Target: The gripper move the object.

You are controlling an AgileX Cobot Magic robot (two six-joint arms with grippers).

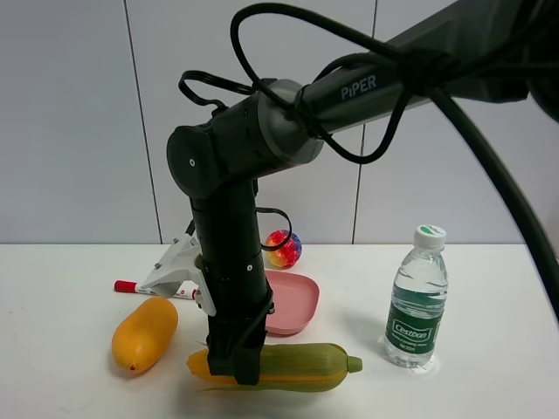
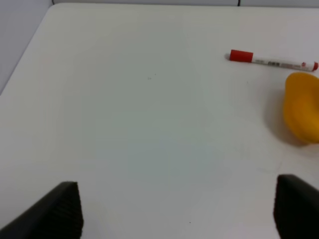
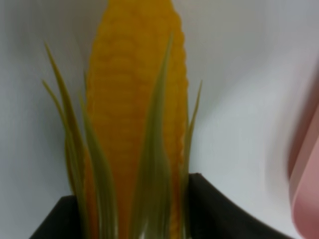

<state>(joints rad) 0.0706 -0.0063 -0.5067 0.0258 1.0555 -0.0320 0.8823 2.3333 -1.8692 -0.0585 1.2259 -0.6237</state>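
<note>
The toy corn cob [image 1: 301, 367], yellow kernels in green husk, lies on the white table in front of the pink plate [image 1: 294, 304]. My right gripper [image 1: 236, 374] reaches down from the arm crossing from the upper right, and its black fingers clamp the cob near its yellow end. In the right wrist view the cob [image 3: 134, 99] fills the gap between the two fingers [image 3: 219, 211], with the gripper [image 3: 132, 221] closed around it. My left gripper [image 2: 177, 211] is open and empty over bare table. It does not show in the high view.
A smooth orange-yellow mango [image 1: 144, 334] lies left of the cob and also shows in the left wrist view [image 2: 303, 107]. A red-capped marker [image 1: 127, 285] lies behind it. A water bottle [image 1: 417, 301] stands to the right. A colourful ball [image 1: 283, 248] sits behind the plate.
</note>
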